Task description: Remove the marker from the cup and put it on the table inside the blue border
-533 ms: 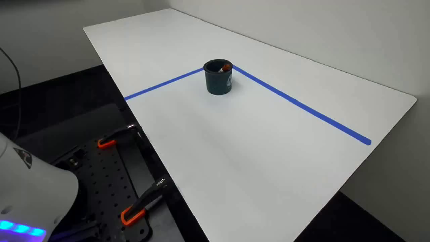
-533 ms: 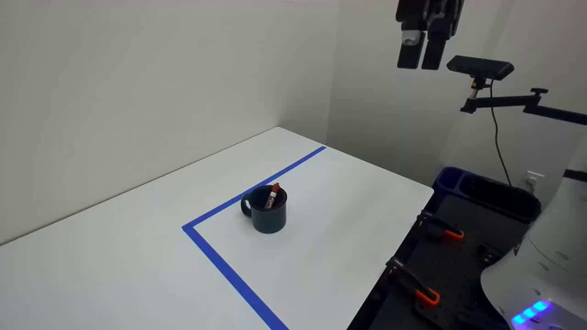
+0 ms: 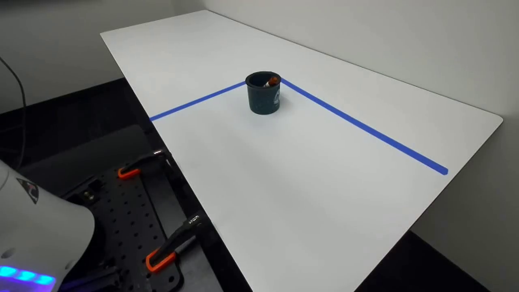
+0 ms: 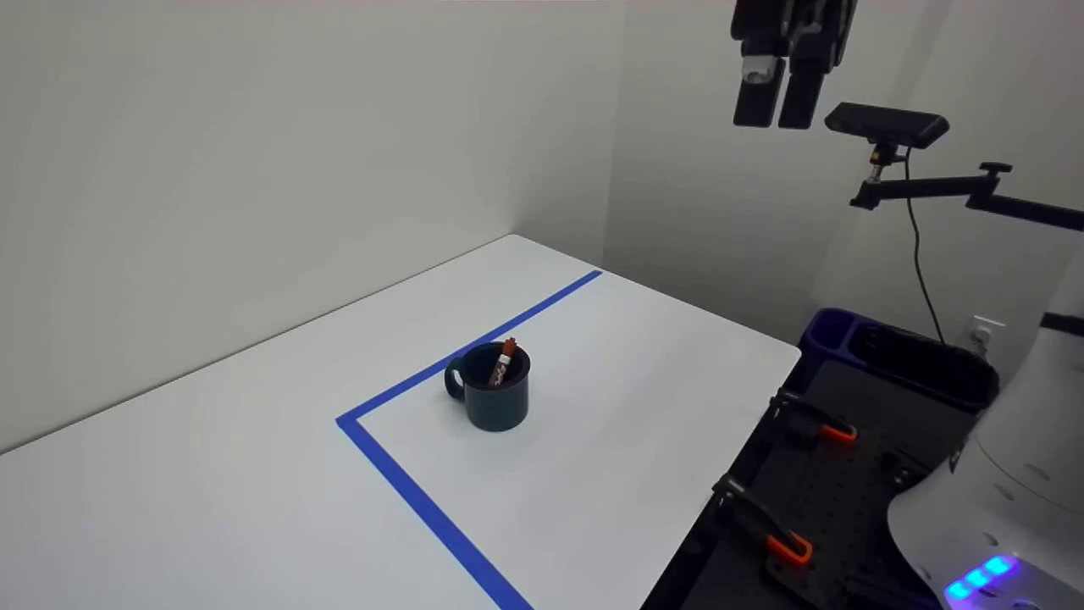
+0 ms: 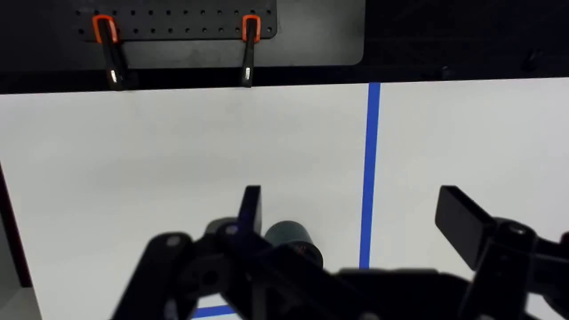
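Bearing blue tape (image 3: 365, 127), the white table (image 3: 284, 162) flanks a wall (image 3: 385, 48).

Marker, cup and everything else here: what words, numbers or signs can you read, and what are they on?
None can be read for sure.
Marker: lettering on its side, too small to read.
Cup: a pale mark on its side, too small to read.
Clamps: perhaps light print, too blurred to tell.
Robot arm: a dark sticker with a pale mark, too unclear to read.
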Available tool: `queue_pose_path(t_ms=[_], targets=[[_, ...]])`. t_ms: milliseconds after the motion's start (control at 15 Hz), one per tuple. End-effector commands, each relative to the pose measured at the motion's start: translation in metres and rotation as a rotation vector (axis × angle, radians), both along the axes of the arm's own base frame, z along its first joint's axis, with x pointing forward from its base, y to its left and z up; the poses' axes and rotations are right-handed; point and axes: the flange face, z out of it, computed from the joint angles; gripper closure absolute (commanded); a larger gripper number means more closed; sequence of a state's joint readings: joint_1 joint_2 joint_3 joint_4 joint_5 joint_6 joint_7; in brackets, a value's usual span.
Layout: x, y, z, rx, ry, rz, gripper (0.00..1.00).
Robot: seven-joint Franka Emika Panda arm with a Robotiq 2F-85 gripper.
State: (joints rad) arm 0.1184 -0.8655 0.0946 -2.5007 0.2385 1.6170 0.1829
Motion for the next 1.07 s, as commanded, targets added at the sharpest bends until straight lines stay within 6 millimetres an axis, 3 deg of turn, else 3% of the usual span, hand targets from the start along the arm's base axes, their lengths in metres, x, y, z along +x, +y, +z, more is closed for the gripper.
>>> queue_pose_path(t_ms=[0, 267, 467, 800, 1000], targets=[[0.009, 0.000, -0.003, 0.004, 0.004, -0.025, 0.00], [0.055, 0.009, -0.012, 0.004, -0.016, -0.151, 0.00], [0.092, 0.028, -0.031, -0.010, -0.043, -0.335, 0.00], [0.134, 0.057, -0.072, -0.032, -0.047, -0.614, 0.00], [0.158, 0.057, -0.105, -0.028, -0.036, -0.778, 0.00]])
